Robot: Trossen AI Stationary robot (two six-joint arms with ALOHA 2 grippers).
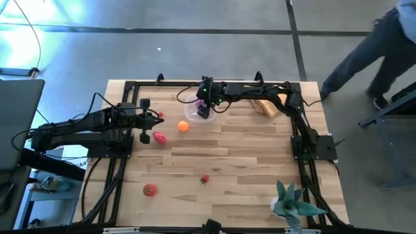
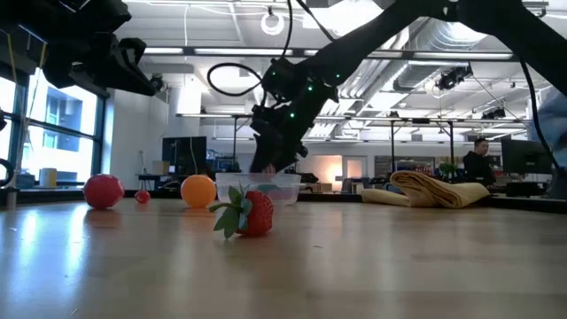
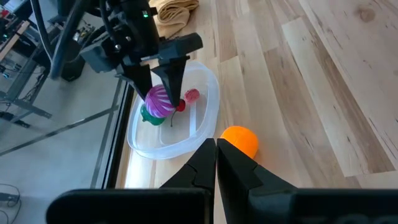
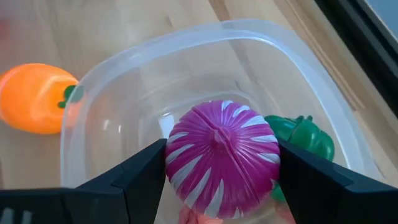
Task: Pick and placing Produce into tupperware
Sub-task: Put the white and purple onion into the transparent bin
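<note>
The desk (image 1: 247, 149) is made of light wooden planks and it stands on a grey floor (image 1: 195, 45). A folded tan cloth (image 2: 434, 189) lies near the far edge of the desk, and a teal spiky plant (image 1: 290, 203) stands at the near right corner. A person (image 1: 380, 49) in dark clothes is on the floor beyond the desk's far right corner.

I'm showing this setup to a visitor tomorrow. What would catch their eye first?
The right end effector holds a magenta striped vegetable over the clear tupperware at the table's far edge. An orange fruit lies beside the tupperware, and a teal spiky plant stands at the near right corner.
</note>
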